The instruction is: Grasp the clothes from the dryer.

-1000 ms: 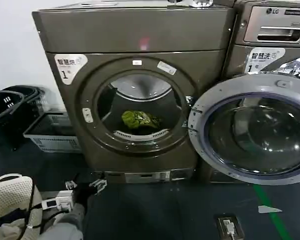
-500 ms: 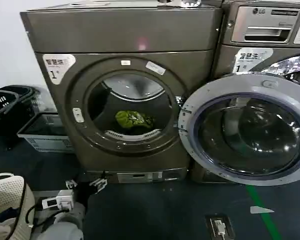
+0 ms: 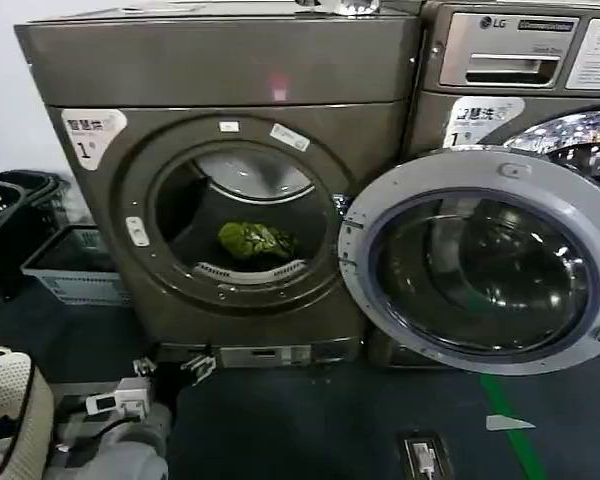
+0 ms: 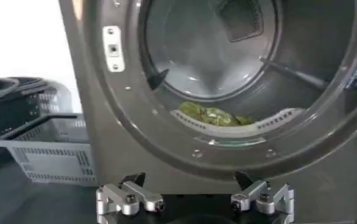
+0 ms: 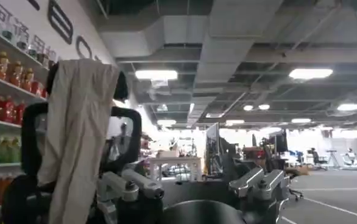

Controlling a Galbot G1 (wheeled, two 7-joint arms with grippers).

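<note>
The dryer (image 3: 220,65) is the bronze-grey machine with a "1" sticker, and its round door (image 3: 480,262) hangs open to the right. The clothes (image 3: 255,240), a small yellow-green bundle, lie at the front of the drum floor. In the left wrist view the clothes (image 4: 212,115) rest just behind the drum lip of the dryer (image 4: 123,143). My left gripper (image 3: 175,368) (image 4: 190,182) is open and empty, low in front of the dryer's base, below the porthole and well short of the bundle. My right gripper (image 5: 194,176) is open, empty, and pointed away into the room.
A grey slatted basket (image 3: 65,270) and black baskets (image 3: 5,200) stand left of the dryer. An LG machine (image 3: 520,60) stands to its right, behind the open door. The dark floor carries a green stripe (image 3: 505,400) and a small device (image 3: 420,460).
In the head view the dryer, the clothes and the open door have slid to the left. My left gripper keeps its low place before the dryer's base.
</note>
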